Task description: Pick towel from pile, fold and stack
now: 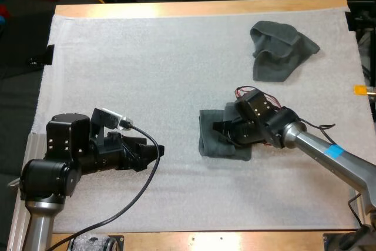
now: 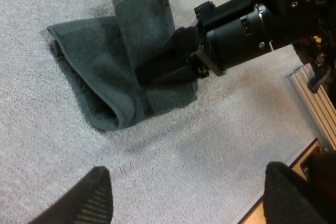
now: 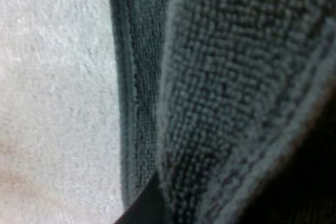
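Note:
A dark grey-green towel (image 1: 212, 139) lies partly folded near the middle of the mat. My right gripper (image 1: 226, 129) is down on it and shut on a raised flap of the towel (image 2: 147, 24). In the left wrist view the right gripper (image 2: 165, 69) pinches that flap while the lower layer (image 2: 94, 82) lies flat. The right wrist view has towel cloth (image 3: 231, 93) pressed against one dark fingertip (image 3: 147, 205). My left gripper (image 1: 157, 151) hovers high over bare mat left of the towel, its fingers (image 2: 97, 195) wide apart and holding nothing. A crumpled towel (image 1: 282, 48) sits at the far right.
The white mat (image 1: 147, 63) covers the wooden table (image 1: 194, 9), with open mat across the far left and the centre. A metal rail (image 2: 312, 103) runs along the table edge past the right arm.

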